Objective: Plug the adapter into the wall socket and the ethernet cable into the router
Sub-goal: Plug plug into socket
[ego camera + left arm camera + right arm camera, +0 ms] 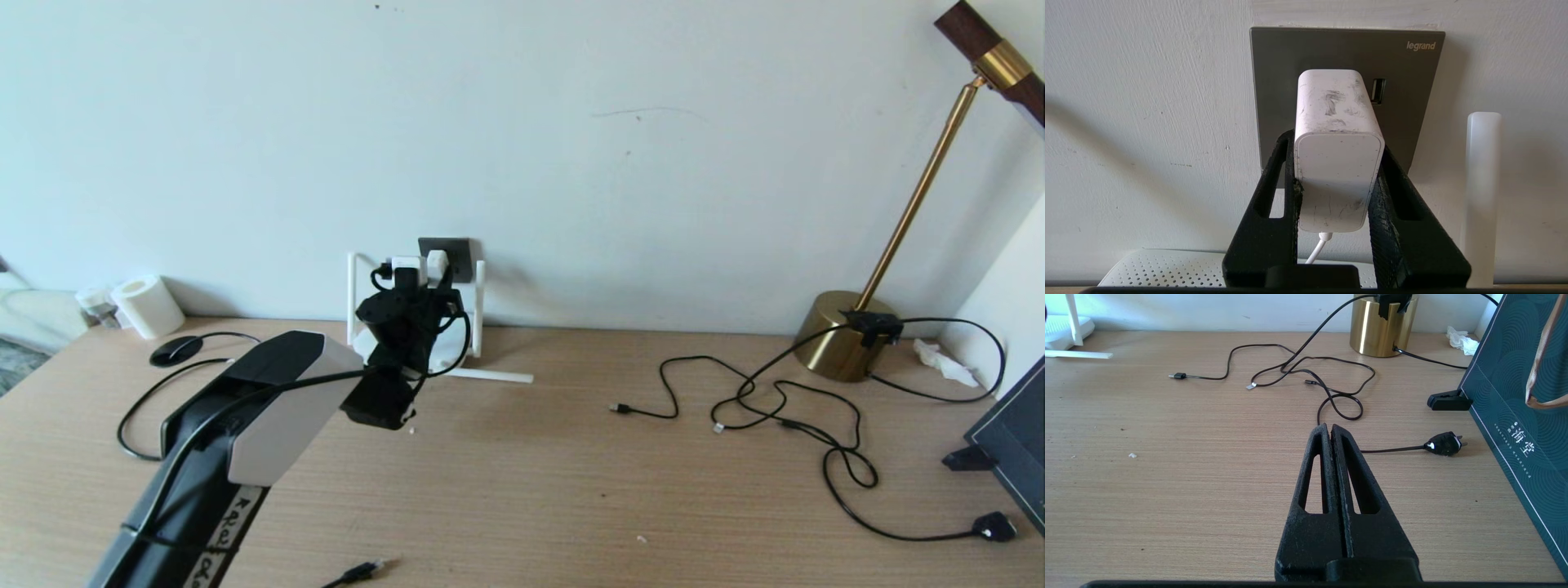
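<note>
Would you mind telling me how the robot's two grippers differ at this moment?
The left gripper is raised at the wall, while the right gripper hangs over the bare wooden desk. The left gripper is shut on the adapter, held against the wall socket; the right gripper is shut on nothing, its fingers pressed together. Both have the same black, slotted fingers.
</note>
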You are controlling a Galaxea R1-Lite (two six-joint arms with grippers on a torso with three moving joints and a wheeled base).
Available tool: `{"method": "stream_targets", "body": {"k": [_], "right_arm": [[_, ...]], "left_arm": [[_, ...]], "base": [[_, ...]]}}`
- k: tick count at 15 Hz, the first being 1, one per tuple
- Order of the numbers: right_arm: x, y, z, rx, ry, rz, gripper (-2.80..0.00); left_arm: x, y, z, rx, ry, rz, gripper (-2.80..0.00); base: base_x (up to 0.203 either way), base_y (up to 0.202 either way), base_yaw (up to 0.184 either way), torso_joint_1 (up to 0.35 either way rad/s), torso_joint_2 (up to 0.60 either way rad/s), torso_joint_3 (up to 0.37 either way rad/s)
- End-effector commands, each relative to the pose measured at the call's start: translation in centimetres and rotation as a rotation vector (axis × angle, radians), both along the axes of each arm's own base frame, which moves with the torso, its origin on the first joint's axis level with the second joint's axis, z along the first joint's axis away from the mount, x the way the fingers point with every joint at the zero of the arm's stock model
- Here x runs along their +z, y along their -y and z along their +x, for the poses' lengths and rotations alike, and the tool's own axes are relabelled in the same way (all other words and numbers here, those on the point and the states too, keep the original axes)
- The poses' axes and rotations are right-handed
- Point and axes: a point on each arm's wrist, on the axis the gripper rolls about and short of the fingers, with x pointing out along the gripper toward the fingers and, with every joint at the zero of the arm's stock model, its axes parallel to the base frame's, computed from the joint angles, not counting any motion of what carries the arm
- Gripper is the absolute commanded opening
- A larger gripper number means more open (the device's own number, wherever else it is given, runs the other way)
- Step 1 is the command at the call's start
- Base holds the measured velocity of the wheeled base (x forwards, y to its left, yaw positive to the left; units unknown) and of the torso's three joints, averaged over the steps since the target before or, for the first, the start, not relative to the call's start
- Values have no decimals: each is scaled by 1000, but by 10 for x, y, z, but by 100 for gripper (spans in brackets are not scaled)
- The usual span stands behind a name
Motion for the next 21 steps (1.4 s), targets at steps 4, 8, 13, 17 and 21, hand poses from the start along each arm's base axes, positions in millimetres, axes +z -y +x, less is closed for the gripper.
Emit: {"method": "stream_targets", "body": {"k": [4, 8, 13, 17, 21], "right_arm": [[0, 0, 0, 0, 0, 0, -280], [0, 0, 0, 0, 0, 0, -280], [0, 0, 0, 0, 0, 0, -280], [0, 0, 0, 0, 0, 0, -280], [0, 0, 0, 0, 0, 0, -280]], "left_arm": [[4, -2, 0, 5, 15, -4, -280], [2, -4, 2, 5, 7, 0, -280], [5, -6, 2, 7, 12, 0, -280], [8, -9, 4, 13, 17, -2, -280], [7, -10, 4, 15, 12, 0, -280]], "base": [[0, 0, 0, 0, 0, 0], [0, 0, 0, 0, 0, 0], [0, 0, 0, 0, 0, 0], [0, 0, 0, 0, 0, 0], [0, 0, 0, 0, 0, 0]]}}
